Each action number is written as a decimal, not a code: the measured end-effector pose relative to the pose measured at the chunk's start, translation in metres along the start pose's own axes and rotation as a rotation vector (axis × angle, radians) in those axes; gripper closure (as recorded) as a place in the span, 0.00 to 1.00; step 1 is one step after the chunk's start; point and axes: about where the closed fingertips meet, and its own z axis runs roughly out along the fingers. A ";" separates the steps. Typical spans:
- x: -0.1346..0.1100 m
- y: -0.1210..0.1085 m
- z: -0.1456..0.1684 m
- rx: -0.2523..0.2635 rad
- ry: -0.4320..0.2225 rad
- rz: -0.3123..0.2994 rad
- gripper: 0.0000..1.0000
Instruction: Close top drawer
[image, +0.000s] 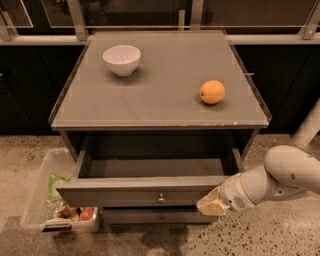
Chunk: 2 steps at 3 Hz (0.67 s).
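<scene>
The tan gripper (212, 205), its spread impossible to tell, sits at the right end of the wide grey top drawer (125, 194); an off-centre push could jam it.

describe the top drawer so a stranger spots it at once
Find the grey cabinet holding a white bowl and an orange. Just under its top sits the wide grey top drawer, the robot's gripper by its right front corner. Unlike the narrower front below, it stands pulled open.

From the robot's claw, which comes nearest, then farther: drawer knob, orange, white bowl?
The gripper is low by the top drawer, at its front's right end.
1. Knob, just left.
2. Orange, right side of the tabletop.
3. White bowl, back left.
</scene>
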 end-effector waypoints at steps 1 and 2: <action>0.001 0.001 0.000 0.000 0.000 0.000 1.00; -0.017 -0.012 0.000 0.079 -0.033 -0.028 1.00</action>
